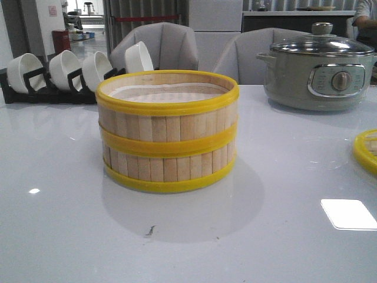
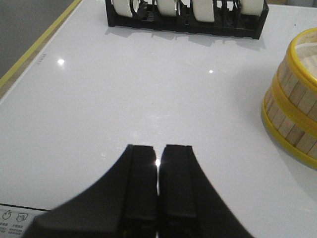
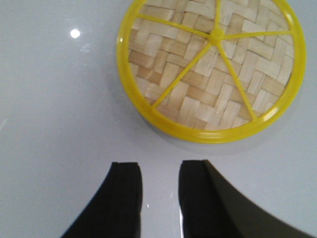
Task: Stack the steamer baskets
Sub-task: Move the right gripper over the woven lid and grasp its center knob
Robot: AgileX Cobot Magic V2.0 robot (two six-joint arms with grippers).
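Front view, baskets: two steamer baskets (image 1: 167,131) stand stacked, one squarely on the other, in the middle of the white table (image 1: 70,236); the upper one is uncovered.
Front view, lid: a yellow-rimmed lid (image 1: 366,150) shows only as a sliver at the table's right edge, well apart from the stack.
Front view, background: white bowls (image 1: 65,69) stand in a black rack behind the stack to the left; a grey electric pot (image 1: 318,72) stands behind to the right.
Left wrist view, claw: the left gripper (image 2: 157,186) has its fingers pressed together, holding nothing, over bare table, well apart from the stack.
Right wrist view, claw: the right gripper (image 3: 159,198) is spread a little, empty, near the lid's rim but not touching; the woven lid lies flat.
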